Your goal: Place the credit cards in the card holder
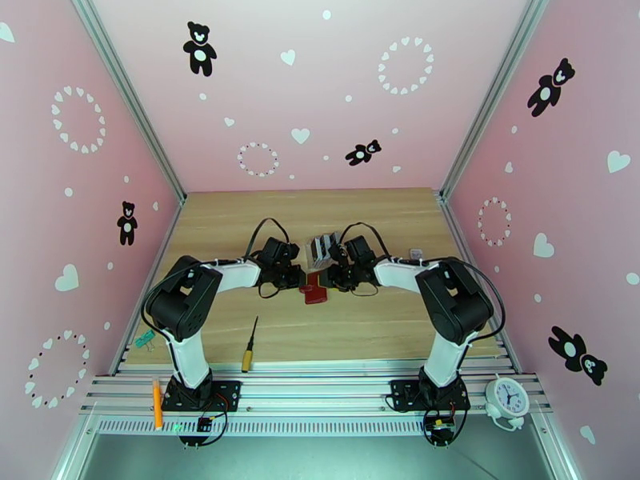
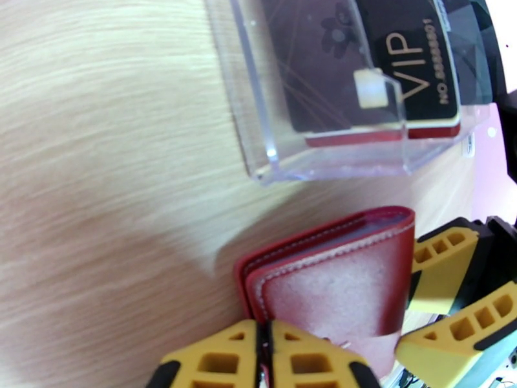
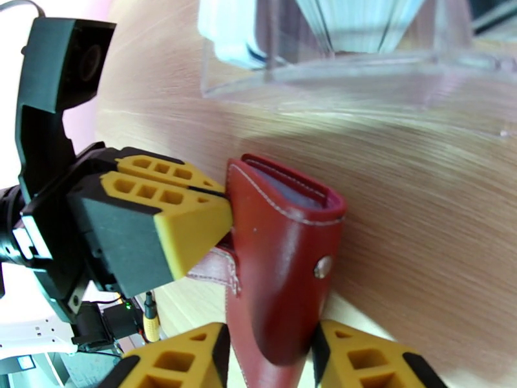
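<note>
Right fingers [image 3: 174, 363] clamp card holder [image 3: 284, 253]; left fingers [image 2: 220, 357] pinch flap; elbows bent.

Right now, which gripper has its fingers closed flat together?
The left gripper: its fingers meet, pinching the card holder at one edge. The right gripper has its fingers apart, the card holder's body between them.

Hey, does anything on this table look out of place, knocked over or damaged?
Nothing looks spilled or damaged. Two things seem out of place: a yellow-handled screwdriver lying on the wooden table near the left arm's base, and a white alarm clock on the metal rail by the right arm's base. Neither fits a card job.
</note>
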Controlling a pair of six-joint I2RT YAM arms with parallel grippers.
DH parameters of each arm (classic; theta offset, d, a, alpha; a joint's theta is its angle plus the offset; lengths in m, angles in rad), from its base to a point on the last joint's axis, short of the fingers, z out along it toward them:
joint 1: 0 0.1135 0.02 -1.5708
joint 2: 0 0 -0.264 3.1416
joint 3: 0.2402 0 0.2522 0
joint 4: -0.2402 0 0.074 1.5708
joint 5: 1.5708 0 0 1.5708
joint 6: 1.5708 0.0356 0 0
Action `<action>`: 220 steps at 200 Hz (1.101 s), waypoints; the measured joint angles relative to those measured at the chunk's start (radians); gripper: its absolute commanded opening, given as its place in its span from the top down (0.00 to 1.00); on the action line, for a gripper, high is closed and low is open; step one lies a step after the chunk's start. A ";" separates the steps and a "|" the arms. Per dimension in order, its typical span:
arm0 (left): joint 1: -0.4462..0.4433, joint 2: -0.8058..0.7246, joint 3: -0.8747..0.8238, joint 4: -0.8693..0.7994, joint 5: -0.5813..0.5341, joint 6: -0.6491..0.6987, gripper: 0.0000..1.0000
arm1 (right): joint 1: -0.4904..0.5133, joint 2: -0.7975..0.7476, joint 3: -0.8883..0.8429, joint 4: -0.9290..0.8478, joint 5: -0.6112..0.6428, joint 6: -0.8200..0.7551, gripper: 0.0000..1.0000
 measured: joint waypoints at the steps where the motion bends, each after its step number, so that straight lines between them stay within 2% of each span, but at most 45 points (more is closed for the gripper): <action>1: 0.000 0.000 0.000 0.000 0.000 0.000 0.88 | 0.000 0.000 0.000 0.000 0.000 0.001 0.61; 75: 0.001 0.000 0.000 -0.001 0.002 0.000 0.87 | 0.036 0.000 0.000 0.030 0.001 0.043 0.64; 115: 0.001 0.000 0.000 -0.001 0.002 0.000 0.86 | 0.045 0.000 0.000 0.045 0.001 0.062 0.74; 187: 0.004 0.004 0.000 -0.001 0.002 0.000 0.83 | 0.047 -0.001 0.004 0.043 0.013 0.090 1.00; 220: 0.006 0.004 0.000 0.002 0.002 -0.005 0.74 | 0.047 -0.011 0.009 0.031 0.019 0.089 1.00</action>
